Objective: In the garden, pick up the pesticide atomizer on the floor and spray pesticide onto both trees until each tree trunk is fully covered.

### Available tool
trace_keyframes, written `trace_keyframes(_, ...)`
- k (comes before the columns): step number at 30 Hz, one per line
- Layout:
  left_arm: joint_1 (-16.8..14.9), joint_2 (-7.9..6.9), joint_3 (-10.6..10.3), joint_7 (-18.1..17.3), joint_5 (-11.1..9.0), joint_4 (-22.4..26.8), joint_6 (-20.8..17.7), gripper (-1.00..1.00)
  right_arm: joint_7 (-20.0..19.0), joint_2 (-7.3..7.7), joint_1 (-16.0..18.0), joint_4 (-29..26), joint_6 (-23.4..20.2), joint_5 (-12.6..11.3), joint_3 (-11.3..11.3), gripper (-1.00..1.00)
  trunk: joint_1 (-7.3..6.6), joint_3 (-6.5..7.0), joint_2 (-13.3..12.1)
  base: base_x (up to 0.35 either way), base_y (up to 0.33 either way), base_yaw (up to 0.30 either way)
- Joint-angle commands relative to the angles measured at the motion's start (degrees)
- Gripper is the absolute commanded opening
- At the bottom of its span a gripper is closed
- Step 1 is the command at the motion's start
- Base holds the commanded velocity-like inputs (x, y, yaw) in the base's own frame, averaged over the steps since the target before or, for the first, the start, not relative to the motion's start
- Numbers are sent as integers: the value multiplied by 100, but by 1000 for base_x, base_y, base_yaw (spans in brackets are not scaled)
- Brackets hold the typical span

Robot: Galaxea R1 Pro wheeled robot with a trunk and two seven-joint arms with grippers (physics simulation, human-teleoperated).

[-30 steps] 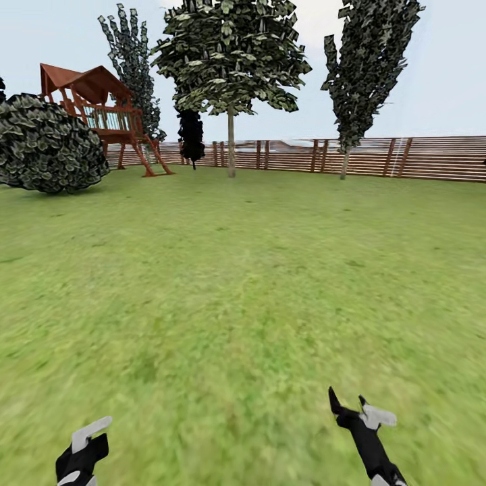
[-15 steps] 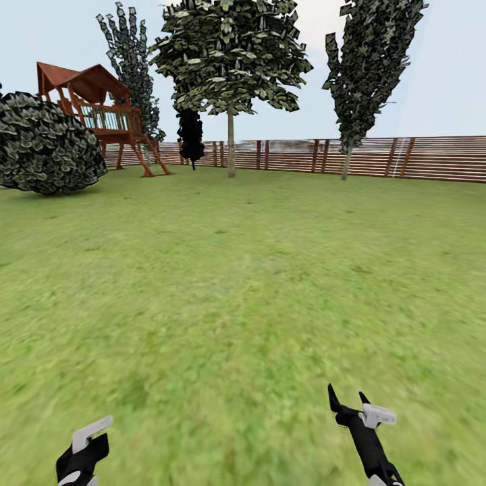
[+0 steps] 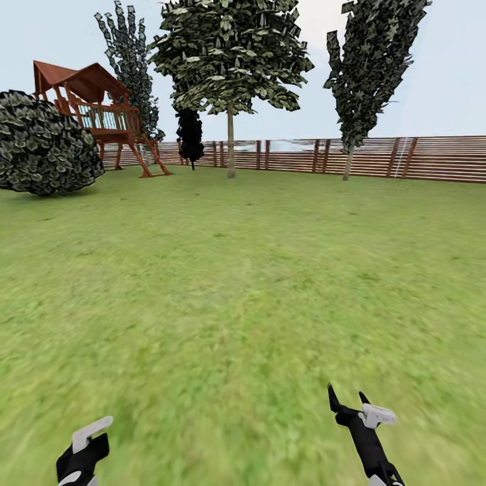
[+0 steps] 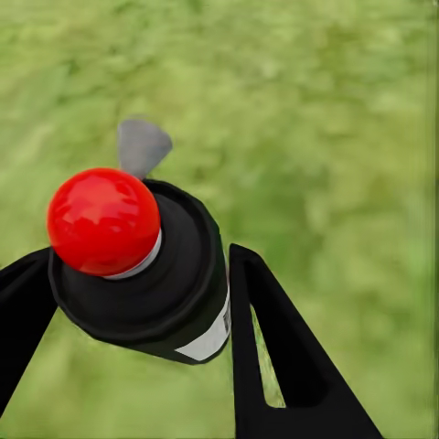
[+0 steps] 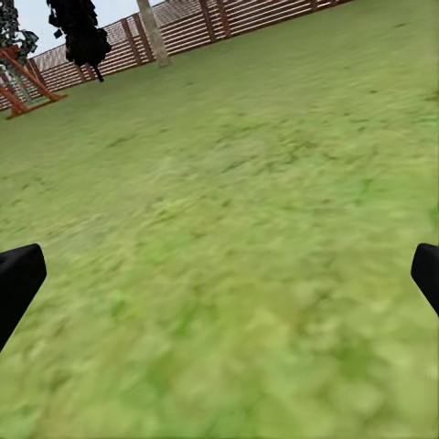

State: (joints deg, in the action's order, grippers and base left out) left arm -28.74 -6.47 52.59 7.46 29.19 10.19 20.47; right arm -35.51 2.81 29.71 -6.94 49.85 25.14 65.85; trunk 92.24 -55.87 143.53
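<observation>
Well short of the slatted fence (image 3: 418, 158), over open lawn (image 3: 236, 270), my left gripper (image 4: 137, 293) is clamping its fingers around the pesticide atomizer (image 4: 137, 265), red knob facing me. My right gripper (image 3: 347, 403) is hanging spread wide, gripping nothing. A leafy tree (image 3: 231, 61) is standing just before that fence.

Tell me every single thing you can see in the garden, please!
Lawn: one, green, all across the ground.
Fence: one, brown slats, along the far edge.
Playhouse: one, red-brown wood, far left by the fence.
Round bush: one, dark green, far left.
Leafy tree: one, thin pale trunk, before the fence.
Narrow trees: two, dark green, by the fence.
Black shrub: one, by the fence.
Atomizer: one, black with red knob, in the left gripper.
Right gripper: black, open, low right.
</observation>
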Motion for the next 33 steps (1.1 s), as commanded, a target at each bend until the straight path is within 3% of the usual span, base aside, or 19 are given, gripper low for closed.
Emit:
trace_keyframes(1, 0, -2, -3, 5, 0, 0, 22, -100, 0, 0, 0, 0, 1, 0, -1, 100, 0, 0, 0, 330, 0, 0)
trace_keyframes(33, 53, -3, -3, 12, -1, -2, 176, -100, 0, 0, 0, 0, -1, 0, -2, 100, 0, 0, 0, 331, 0, 0)
